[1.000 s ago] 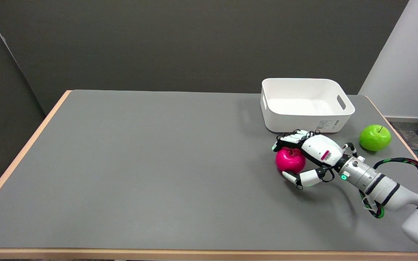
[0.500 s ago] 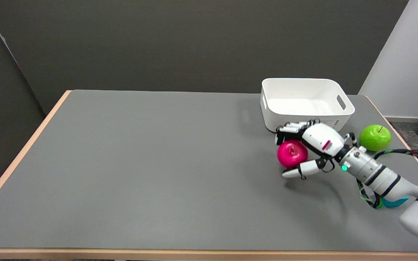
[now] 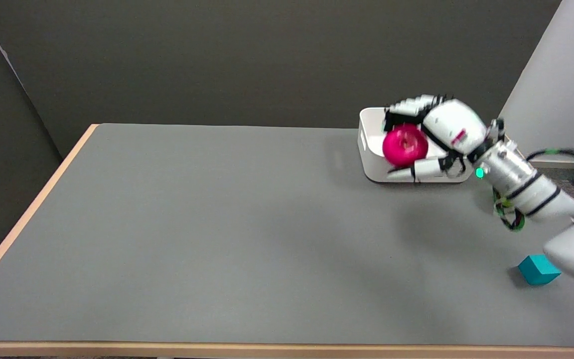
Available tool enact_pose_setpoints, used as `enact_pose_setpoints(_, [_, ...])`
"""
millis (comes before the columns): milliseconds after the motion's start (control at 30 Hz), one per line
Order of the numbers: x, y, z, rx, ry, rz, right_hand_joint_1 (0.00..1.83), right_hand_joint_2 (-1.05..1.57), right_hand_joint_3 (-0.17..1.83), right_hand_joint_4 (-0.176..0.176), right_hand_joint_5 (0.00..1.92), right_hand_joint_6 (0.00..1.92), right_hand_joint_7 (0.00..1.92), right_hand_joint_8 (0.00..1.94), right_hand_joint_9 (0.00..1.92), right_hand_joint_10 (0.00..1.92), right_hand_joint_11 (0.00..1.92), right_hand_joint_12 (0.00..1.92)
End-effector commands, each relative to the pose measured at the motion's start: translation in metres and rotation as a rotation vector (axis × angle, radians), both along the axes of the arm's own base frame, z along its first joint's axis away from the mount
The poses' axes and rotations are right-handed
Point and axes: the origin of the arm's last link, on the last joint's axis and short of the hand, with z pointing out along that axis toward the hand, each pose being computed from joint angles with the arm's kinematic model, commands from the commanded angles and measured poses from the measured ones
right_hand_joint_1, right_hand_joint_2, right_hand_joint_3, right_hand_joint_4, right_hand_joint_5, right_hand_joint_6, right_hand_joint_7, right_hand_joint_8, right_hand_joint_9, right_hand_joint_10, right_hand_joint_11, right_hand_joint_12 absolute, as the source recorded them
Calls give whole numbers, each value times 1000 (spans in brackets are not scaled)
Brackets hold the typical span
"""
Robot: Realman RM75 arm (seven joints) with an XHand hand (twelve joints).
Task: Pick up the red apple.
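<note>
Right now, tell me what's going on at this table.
The robot's right hand grips the red apple and holds it in the air, clear of the grey table. In the head view the apple shows in front of the white bin at the table's far right. A small teal block lies on the table near the arm. The pick looks done, though the hand is blurred.
</note>
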Motion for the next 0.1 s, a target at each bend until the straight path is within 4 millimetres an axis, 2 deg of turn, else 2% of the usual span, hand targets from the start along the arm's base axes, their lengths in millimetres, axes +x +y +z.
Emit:
enact_pose_setpoints(33, [97, -95, 21, -242, 276, 168, 1491, 891, 604, 176, 620, 1401, 795, 1480, 769, 1493, 583, 1544])
enact_pose_setpoints(100, [91, -117, 30, -284, 267, 123, 1491, 892, 602, 176, 622, 1403, 795, 1479, 769, 1491, 585, 1543])
